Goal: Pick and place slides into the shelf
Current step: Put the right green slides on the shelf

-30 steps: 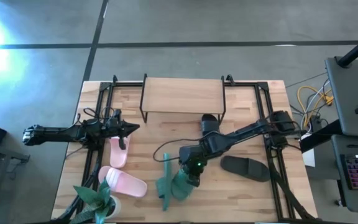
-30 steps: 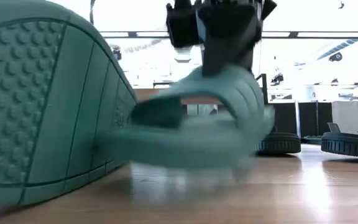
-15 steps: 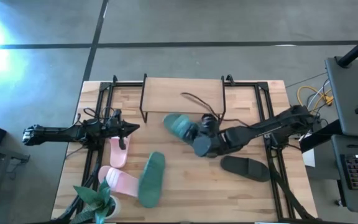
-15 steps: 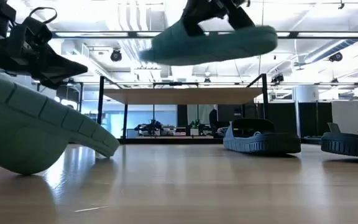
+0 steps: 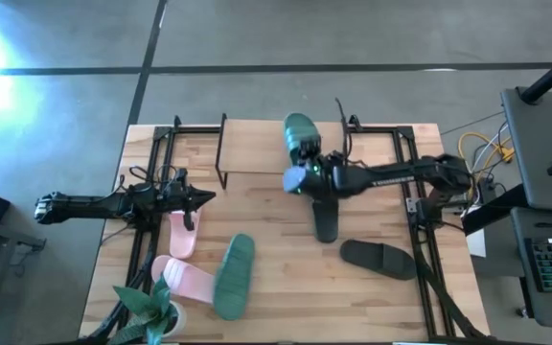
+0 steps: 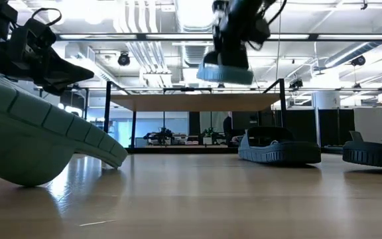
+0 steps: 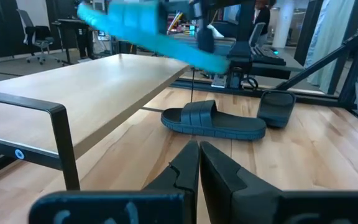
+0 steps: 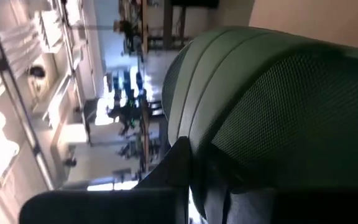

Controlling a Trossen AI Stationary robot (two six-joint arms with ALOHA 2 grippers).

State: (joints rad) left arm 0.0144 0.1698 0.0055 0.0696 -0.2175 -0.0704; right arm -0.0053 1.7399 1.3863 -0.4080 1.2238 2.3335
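My right gripper (image 5: 302, 165) is shut on a teal-green slide (image 5: 300, 132), held in the air over the right end of the shelf (image 5: 257, 146). In the low view the slide (image 6: 225, 70) shows end-on above the shelf's plank (image 6: 178, 102). The second teal slide (image 5: 233, 276) lies sole up, tilted on its strap, near the table's near edge. Two pink slides (image 5: 182, 233) (image 5: 195, 283) lie at the left. Two black slides (image 5: 324, 218) (image 5: 379, 259) lie right of centre. My left gripper (image 5: 206, 198) is shut and waits above the table's left side, touching nothing. My right gripper holds the teal slide at its near end (image 5: 304, 153), reaching toward the far edge from the right side. The gripper's own body hides which part sits between the fingers (image 8: 180, 163). The slide is lifted clear, stretching away from the fingers over the shelf top.
A potted plant (image 5: 151, 309) stands at the near left corner. Black frame rails (image 5: 156, 153) (image 5: 410, 163) run along both sides of the table. A loose cable (image 5: 340, 120) arcs above the right arm. Bare wood lies between the teal and black slides.
My right gripper has risen from the table's near middle and swung toward the far edge, carrying one teal slide up over the shelf and turning it lengthwise. The other teal slide, which stood on edge beside it, has dropped sole up and shifted a little left.
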